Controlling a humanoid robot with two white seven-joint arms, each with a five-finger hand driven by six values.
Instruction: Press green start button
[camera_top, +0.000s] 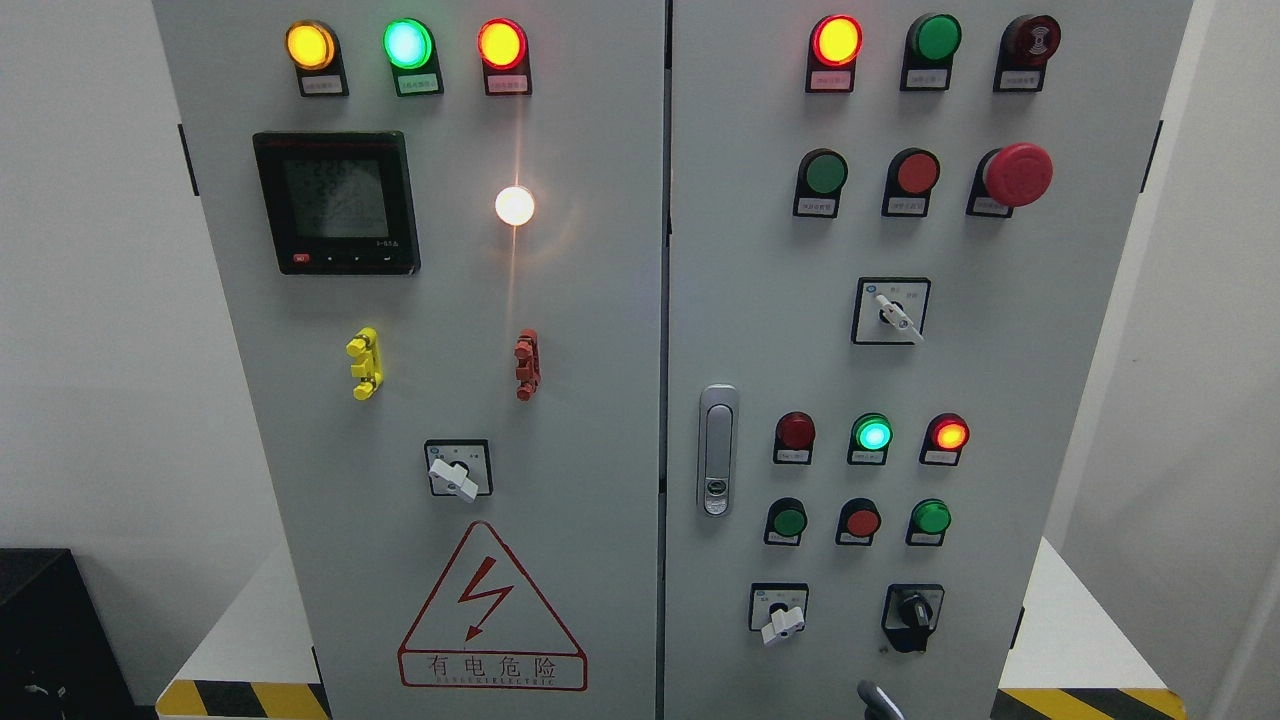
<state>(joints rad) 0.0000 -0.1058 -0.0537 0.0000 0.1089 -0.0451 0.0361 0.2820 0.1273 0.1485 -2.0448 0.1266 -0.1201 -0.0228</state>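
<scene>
- Right of the door handle, slightly lower, on the right cabinet door: row of three push buttons, lower green button, red button, second green button. None is lit.
- Labels under them are too small to read, so I cannot tell which green one is start.
- Just above that row, right of the handle: three lamps, dark red, lit green, lit orange-red.
- Well above the handle, to its right: upper green button, unlit, with a red one and a red mushroom stop beside it.
- Below the handle, to its right: two rotary switches.
- Right hand: only a grey tip shows at the bottom edge, below-right of the handle, apart from every button. Wide or narrow, cannot tell.
- Left of the handle, on the other door: black meter, lit white lamp, red warning triangle.
</scene>
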